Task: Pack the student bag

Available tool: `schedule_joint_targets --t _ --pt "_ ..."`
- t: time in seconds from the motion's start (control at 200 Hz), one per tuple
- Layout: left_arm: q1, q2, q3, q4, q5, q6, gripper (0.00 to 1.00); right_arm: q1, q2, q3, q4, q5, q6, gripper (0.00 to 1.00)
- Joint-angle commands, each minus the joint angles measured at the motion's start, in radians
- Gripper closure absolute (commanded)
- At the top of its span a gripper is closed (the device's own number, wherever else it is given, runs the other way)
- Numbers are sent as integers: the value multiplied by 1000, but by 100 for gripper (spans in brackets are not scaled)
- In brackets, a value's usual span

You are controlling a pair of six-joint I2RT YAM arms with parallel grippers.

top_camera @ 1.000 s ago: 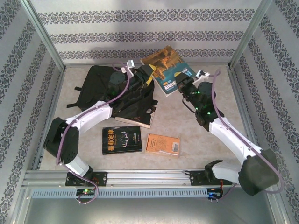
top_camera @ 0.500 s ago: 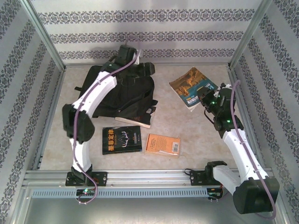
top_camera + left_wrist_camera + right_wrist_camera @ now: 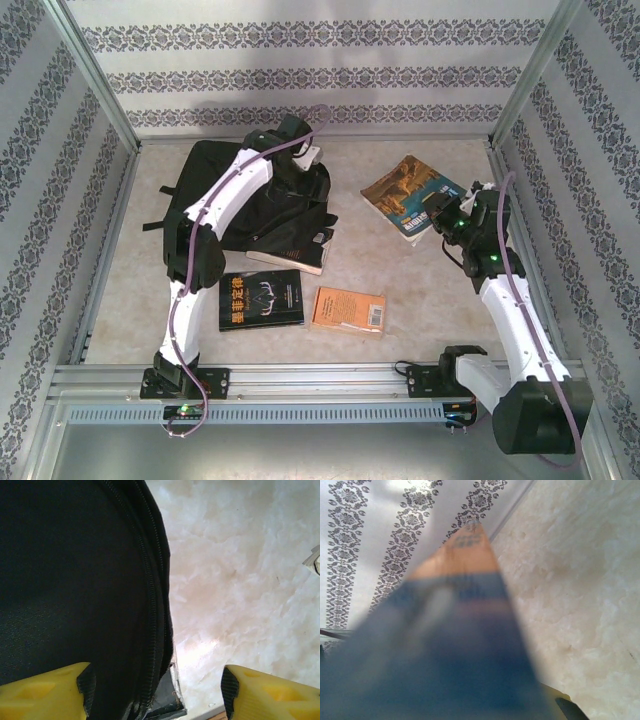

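A beige bench (image 3: 400,270) walled in patterned paper, seen from above.

At the far left lies the student bag (image 3: 205,170), a large black soft backpack lying flat. Its long axis appears to run from far left to near right. Which end is its top cannot be told for sure.

The left arm reaches across the bag, and the left hand (image 3: 303,172) hangs over the bag's right edge. In the left wrist view, the left hand (image 3: 157,695) has its yellow fingertips (image 3: 45,695) spread wide and holding nothing. The bag's (image 3: 60,580) zippered seam runs between them, with bare bench (image 3: 240,580) to the right.

Near the bag's near-right corner, a pale-edged book (image 3: 295,258) sticks out from under the fabric. Nearer than that lie a black-covered book (image 3: 262,298) and, just to its right, an orange book (image 3: 349,308), both flat and loose.

At the far right, the right hand (image 3: 440,212) is clamped on a blue-and-orange book (image 3: 405,190) and carries it above the bench. The right wrist view shows this book (image 3: 455,645) as a blurred wedge jutting forward.

The bag lies to the left of the carried book, well apart from it. The left hand is far nearer the bag, so it seems placed to open the zippered edge for the book.
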State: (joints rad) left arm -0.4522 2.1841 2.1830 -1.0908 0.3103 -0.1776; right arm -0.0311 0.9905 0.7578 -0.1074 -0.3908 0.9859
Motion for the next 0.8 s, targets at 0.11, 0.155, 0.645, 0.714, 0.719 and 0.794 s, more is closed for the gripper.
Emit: schedule_joint_targets --t 0.11,0.155,0.645,0.714,0.719,0.794 --pt "-4 72 80 -62 -51 41 33 -13 7 -5 80 -53 8 100" --pt "-5 88 97 -67 -51 40 34 -14 8 -5 78 -54 7 100" --pt "-2 107 196 -42 -120 46 100 -11 -1 -2 85 -99 16 100" --pt "-4 56 177 -30 -109 38 100 -1 5 12 82 -110 3 100" --pt "-4 51 176 -30 -109 37 100 1 6 14 81 -110 2 100" --pt "-4 -20 148 -13 -111 31 100 22 14 37 75 -124 -11 100"
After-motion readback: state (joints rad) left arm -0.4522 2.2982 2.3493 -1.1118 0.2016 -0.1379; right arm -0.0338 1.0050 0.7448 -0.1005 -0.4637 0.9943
